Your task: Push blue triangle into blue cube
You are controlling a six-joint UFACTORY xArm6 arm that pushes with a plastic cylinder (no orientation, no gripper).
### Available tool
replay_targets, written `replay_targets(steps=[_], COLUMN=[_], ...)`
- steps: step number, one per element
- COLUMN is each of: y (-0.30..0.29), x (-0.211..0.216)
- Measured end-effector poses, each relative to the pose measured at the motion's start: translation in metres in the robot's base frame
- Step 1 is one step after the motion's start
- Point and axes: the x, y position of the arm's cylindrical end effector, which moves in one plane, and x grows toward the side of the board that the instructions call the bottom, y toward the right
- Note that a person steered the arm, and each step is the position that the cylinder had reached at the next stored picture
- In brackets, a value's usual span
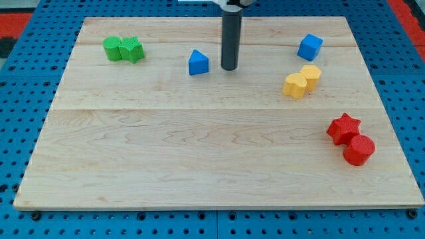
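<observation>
The blue triangle (pixel 198 63) sits on the wooden board (pixel 199 146) a little left of the top middle. The blue cube (pixel 309 47) sits near the view's top right. My tip (pixel 229 68) rests on the board just to the right of the blue triangle, with a small gap between them. The tip lies between the triangle and the cube, far to the left of the cube.
A green cylinder (pixel 112 48) and a green star (pixel 132 49) touch at the top left. Two yellow blocks (pixel 295 85) (pixel 310 76) touch below the blue cube. A red star (pixel 343 128) and a red cylinder (pixel 359 150) touch at the right edge.
</observation>
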Motion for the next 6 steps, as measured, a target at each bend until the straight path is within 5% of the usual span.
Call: replay_targets(steps=[2,3,4,6], y=[-0.115,-0.115,-0.076,-0.04], x=[0.047,0.045,-0.009,-0.013])
